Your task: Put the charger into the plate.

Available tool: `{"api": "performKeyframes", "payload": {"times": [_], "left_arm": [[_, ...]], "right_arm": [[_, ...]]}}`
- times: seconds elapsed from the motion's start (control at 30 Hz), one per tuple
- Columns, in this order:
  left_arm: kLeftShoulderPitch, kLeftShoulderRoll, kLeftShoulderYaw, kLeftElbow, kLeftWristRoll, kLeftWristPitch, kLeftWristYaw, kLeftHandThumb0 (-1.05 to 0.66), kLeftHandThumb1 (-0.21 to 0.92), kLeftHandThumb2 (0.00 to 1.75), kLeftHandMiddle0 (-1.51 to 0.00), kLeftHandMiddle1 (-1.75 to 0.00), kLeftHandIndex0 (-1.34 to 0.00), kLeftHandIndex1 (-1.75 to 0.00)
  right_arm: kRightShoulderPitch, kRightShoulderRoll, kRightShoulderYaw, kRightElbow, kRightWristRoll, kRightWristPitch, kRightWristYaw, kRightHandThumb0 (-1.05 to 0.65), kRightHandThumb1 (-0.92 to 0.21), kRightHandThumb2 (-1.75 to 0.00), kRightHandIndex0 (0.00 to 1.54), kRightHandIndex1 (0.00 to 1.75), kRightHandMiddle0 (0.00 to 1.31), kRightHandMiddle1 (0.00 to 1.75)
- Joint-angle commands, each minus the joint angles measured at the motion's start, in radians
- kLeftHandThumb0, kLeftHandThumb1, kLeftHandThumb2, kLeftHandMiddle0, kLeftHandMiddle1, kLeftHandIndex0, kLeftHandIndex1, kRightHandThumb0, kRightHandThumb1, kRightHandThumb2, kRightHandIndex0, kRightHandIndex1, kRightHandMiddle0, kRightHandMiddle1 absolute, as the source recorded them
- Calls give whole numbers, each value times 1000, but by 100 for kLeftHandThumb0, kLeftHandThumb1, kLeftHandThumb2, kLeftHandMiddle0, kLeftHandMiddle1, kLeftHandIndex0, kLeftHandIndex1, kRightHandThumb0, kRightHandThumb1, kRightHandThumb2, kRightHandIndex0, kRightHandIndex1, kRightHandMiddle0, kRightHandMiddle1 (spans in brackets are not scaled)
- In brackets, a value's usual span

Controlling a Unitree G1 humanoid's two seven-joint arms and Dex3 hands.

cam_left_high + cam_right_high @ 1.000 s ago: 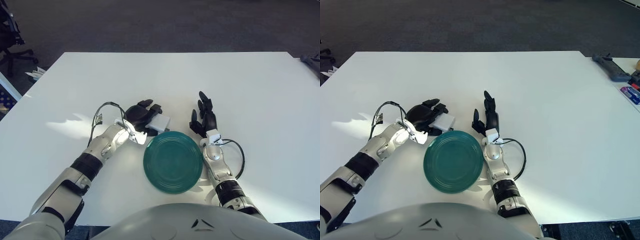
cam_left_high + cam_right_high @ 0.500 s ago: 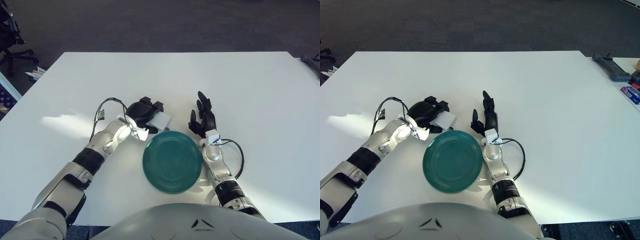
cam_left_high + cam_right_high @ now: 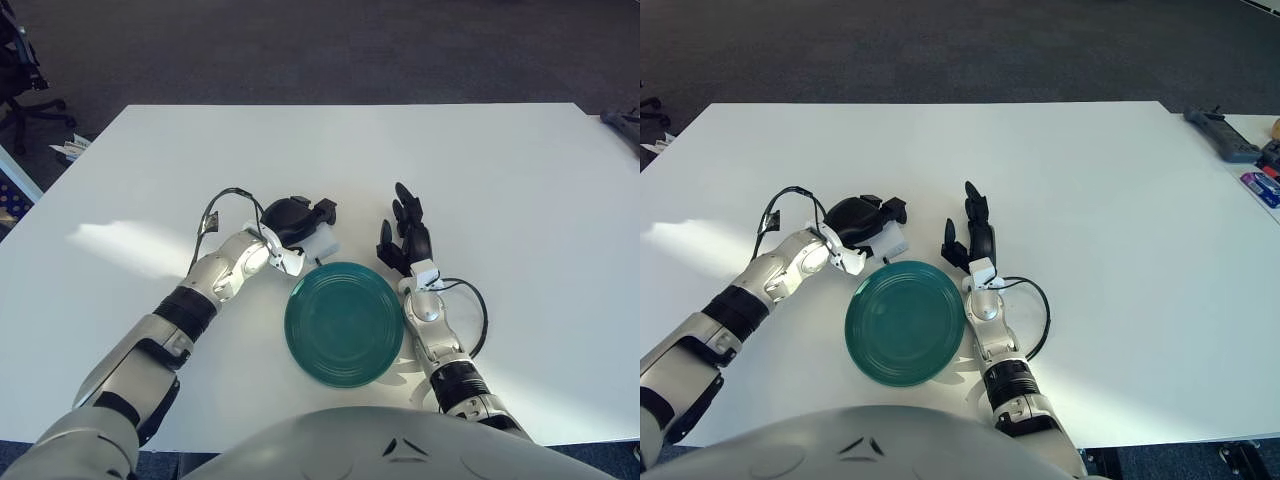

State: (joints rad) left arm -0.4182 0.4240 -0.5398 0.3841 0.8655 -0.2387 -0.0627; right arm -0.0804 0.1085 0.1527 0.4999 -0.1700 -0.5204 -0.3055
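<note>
A dark green plate (image 3: 345,322) lies on the white table near its front edge. Just beyond the plate's far left rim is the white charger (image 3: 318,245), with my left hand (image 3: 298,219) curled over it and its black fingers closed on the block. The hand covers most of the charger; only its right end shows. My right hand (image 3: 404,234) shows just right of the plate's far rim, fingers straight and spread, holding nothing.
The white table (image 3: 500,170) stretches wide behind and to both sides. Cables loop at my left wrist (image 3: 215,215) and right forearm (image 3: 478,312). A dark tool (image 3: 1222,135) and small items lie at the far right edge. Office chair (image 3: 22,70) stands far left.
My left hand has rolled over and closed down on the charger, shifting slightly right and toward the table's back. The right hand and the plate have stayed put.
</note>
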Motion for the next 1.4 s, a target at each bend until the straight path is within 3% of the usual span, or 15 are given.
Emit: {"api": "performKeyframes", "payload": {"times": [0.0, 0.6, 1.37], "left_arm": [[53, 5, -23, 4, -7, 28, -69, 0, -9, 173, -91, -164, -72, -175], [69, 0, -17, -40, -20, 68, -104, 0, -11, 175, -96, -159, -74, -175], [78, 2, -11, -42, -21, 71, -49, 0, -9, 174, -91, -165, -72, -175]], "right_arm": [[202, 12, 11, 129, -13, 11, -11, -94, -92, -86, 18, 0, 0, 35], [195, 13, 7, 136, -1, 13, -2, -93, -92, -85, 18, 0, 0, 36], [187, 9, 10, 155, -5, 4, -19, -92, -92, -85, 19, 0, 0, 36]]}}
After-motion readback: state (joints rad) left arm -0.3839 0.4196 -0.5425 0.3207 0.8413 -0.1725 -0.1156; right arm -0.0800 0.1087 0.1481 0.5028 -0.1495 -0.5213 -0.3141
